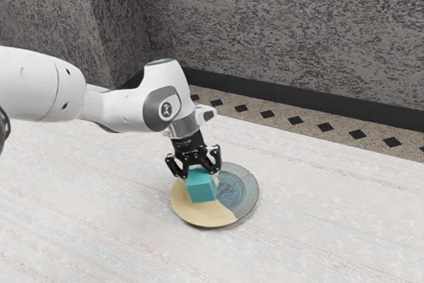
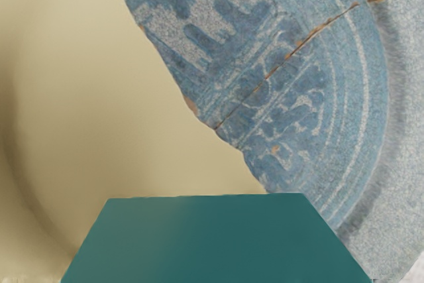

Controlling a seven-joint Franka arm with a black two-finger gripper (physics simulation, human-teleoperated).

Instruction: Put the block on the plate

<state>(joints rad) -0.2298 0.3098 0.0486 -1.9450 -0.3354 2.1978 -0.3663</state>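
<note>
jaws clamped, teal block between them, over plate

No legible text (a small pale emblem on the arm)

One camera stands off to the side of the arm, raised, peering down across the table toward the wall, far enough back to take in much of the arm. The other rides at the arm's end, aimed down past the block, close over the plate. Both see the block and part of the plate.
</note>
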